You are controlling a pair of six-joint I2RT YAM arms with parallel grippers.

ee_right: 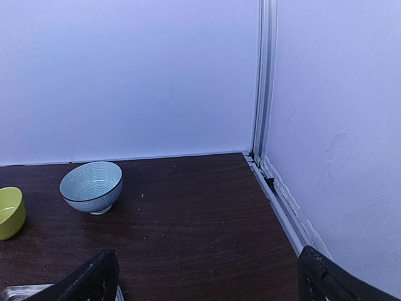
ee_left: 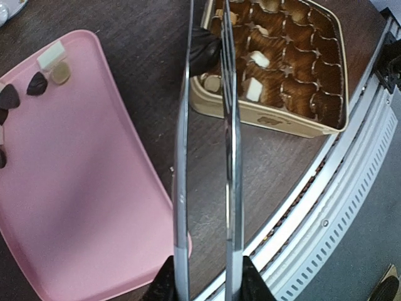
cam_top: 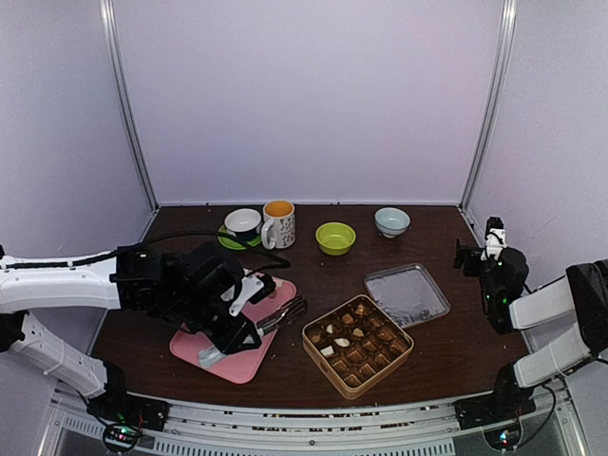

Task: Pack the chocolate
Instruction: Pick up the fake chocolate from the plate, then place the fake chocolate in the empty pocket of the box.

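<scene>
Metal tongs (ee_left: 182,188), clamped in the left gripper (ee_left: 207,285), pinch a dark chocolate (ee_left: 203,49) at the tin (ee_left: 263,116) edge; right gripper (ee_right: 210,282) gapes wide.

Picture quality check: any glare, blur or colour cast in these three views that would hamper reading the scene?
Top external: even, violet-tinted light, soft shadows, the metal lid slightly shiny. Left wrist: the tongs sit close to the lens, mirror-bright and soft-edged, while the pink tray and gold tin are sharp. Right wrist: clear, the blue bowl crisp; the right gripper is just dark corners.
</scene>
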